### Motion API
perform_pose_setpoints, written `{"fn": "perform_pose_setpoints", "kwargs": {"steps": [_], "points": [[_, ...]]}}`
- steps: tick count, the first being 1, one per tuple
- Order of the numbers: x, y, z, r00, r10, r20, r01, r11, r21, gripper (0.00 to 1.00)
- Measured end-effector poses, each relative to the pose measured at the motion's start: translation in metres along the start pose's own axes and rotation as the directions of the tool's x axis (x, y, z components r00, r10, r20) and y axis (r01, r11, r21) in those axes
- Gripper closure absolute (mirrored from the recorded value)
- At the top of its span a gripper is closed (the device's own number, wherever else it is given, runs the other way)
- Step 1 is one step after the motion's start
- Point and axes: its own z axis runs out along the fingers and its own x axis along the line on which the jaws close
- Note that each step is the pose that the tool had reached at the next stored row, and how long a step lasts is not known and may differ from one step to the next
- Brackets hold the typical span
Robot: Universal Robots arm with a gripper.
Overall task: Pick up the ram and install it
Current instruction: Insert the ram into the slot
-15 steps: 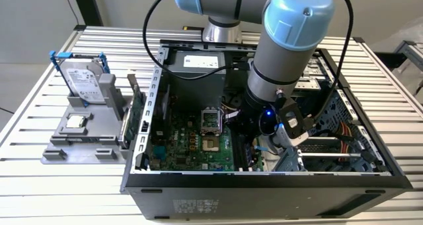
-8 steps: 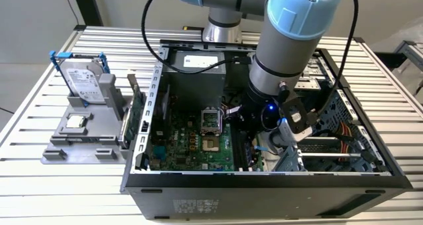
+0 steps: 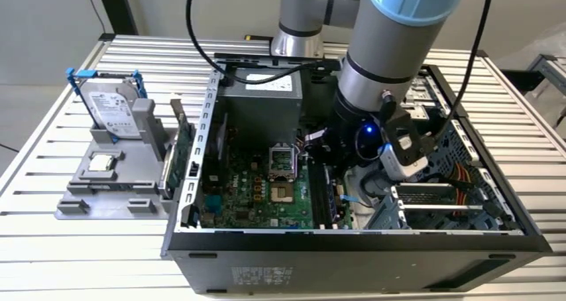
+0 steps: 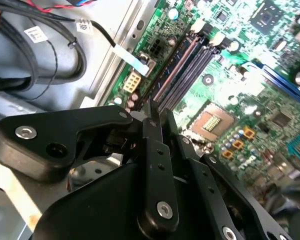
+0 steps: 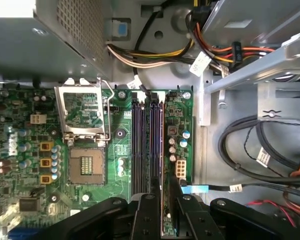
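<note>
Ram (image 5: 164, 200) is edge-on between the fingers of your end effector (image 5: 162, 212), not pinched, long axis lined up with the memory slots (image 5: 147, 145) on the motherboard (image 5: 35, 165) right below.

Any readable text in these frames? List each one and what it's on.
Nothing can be quoted: all the print is too small or blurred.
hard drive label: blurred.
power supply sticker: blurred.
case front sticker: too small.
cable tags, seen in both wrist views: too small.
motherboard markings: too small.
</note>
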Motion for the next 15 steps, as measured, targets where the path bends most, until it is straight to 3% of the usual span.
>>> {"fn": "perform_pose_setpoints", "kwargs": {"steps": [7, 8, 15], "points": [[0.0000, 0.0001, -0.0024, 1.0000, 0.000, 0.0000, 0.000, 1.0000, 0.0001, 0.00], [0.0000, 0.0001, -0.0024, 1.0000, 0.000, 0.0000, 0.000, 1.0000, -0.0001, 1.00], [0.0000, 0.0001, -0.0031, 1.0000, 0.000, 0.0000, 0.000, 1.0000, 0.0001, 1.00]]}}
